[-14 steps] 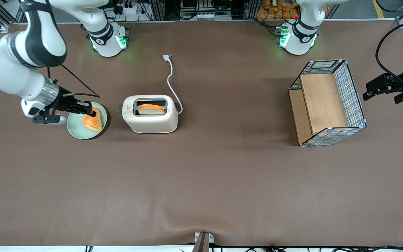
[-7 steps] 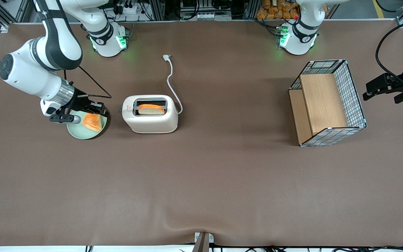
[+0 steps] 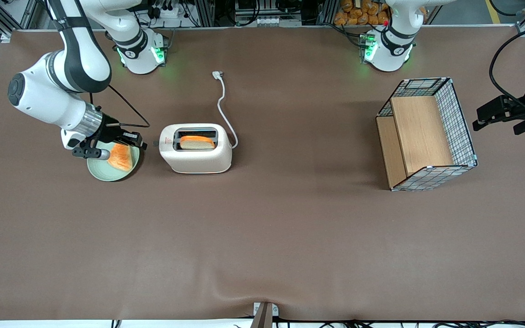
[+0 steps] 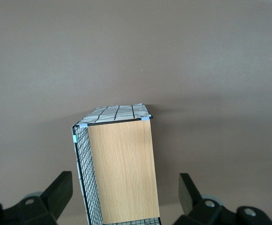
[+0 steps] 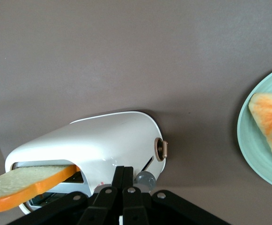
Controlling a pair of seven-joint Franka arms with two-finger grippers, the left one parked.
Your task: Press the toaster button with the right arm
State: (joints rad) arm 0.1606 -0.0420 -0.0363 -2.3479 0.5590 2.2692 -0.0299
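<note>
Toaster [image 3: 196, 150] lengthwise across table, toaster button [image 5: 145, 178] facing gripper [image 3: 140, 144]

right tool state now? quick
Right tool: closed, holding nothing, over the plate rim, beside the toaster end that has the button.

Brown tabletop mat [image 3: 262, 237] spread wide, rippled at the front edge. Metal frame rails [image 3: 208, 11] and tangled cables along the edge farthest from the front camera. Soft, even lighting; faint shadows.
</note>
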